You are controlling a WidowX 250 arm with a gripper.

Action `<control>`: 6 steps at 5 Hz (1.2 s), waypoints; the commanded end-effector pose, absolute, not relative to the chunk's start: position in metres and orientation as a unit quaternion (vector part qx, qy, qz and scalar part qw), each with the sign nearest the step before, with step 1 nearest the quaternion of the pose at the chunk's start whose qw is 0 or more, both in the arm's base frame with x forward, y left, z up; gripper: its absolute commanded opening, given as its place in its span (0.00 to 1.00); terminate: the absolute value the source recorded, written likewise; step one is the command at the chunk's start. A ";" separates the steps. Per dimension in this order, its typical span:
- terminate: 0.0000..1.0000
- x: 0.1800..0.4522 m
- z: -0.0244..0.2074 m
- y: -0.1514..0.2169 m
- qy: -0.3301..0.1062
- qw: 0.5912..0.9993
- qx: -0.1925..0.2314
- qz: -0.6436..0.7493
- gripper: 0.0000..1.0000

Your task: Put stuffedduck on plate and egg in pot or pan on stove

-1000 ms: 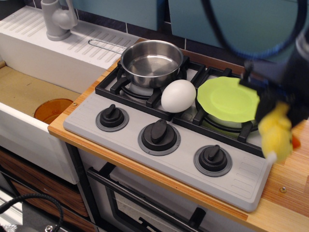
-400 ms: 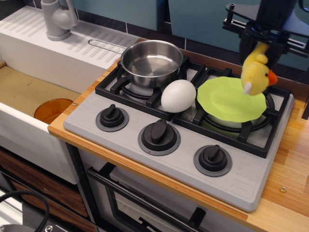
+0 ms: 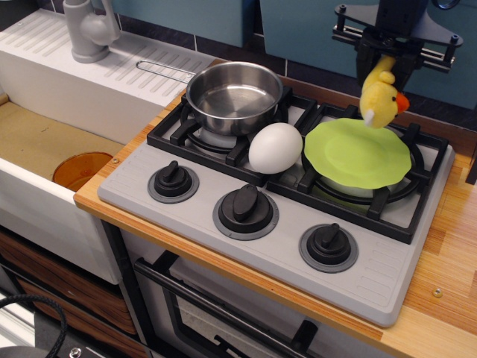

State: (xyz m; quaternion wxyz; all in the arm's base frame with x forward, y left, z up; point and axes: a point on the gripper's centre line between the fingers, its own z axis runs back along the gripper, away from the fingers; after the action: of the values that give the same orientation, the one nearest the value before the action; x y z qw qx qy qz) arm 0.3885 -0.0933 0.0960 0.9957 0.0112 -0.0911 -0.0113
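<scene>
1. My gripper (image 3: 389,63) hangs at the upper right, above the back of the stove, closed on the top of a small yellow stuffed duck (image 3: 380,97).
2. The duck dangles below the gripper with its orange beak pointing right, held in the air over the far edge of the green plate (image 3: 358,156). I cannot tell whether its lowest tip touches the plate; it looks just clear of it.
3. The plate is round and lime green with a wavy rim. It sits on the right burner of the stove (image 3: 223,186), on top of the black grate.
4. Just left of the plate lies a large white egg (image 3: 275,148), resting on the grate between the two burners, its near side close to the grey front panel.
5. Behind the egg and to its left stands a shiny steel pot (image 3: 234,97) on the left burner. Its thin wire handle points back and left, over the white draining board.
6. Three black knobs (image 3: 245,203) run along the stove's grey front.
7. The stove rests on a wooden counter (image 3: 447,246).
8. Further left is a white sink (image 3: 45,142) with an orange bowl on its floor, and a grey tap (image 3: 89,30) at the back corner.
</scene>
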 end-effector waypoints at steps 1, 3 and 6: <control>0.00 0.400 0.112 -0.102 -0.121 0.993 0.011 -0.013 1.00; 0.00 0.371 0.123 -0.122 -0.106 0.994 0.022 0.015 1.00; 0.00 0.334 0.160 -0.122 -0.059 0.998 0.031 -0.001 1.00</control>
State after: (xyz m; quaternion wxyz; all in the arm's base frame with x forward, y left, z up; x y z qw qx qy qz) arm 0.3279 -0.1213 0.1359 0.9986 0.0467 -0.0244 -0.0041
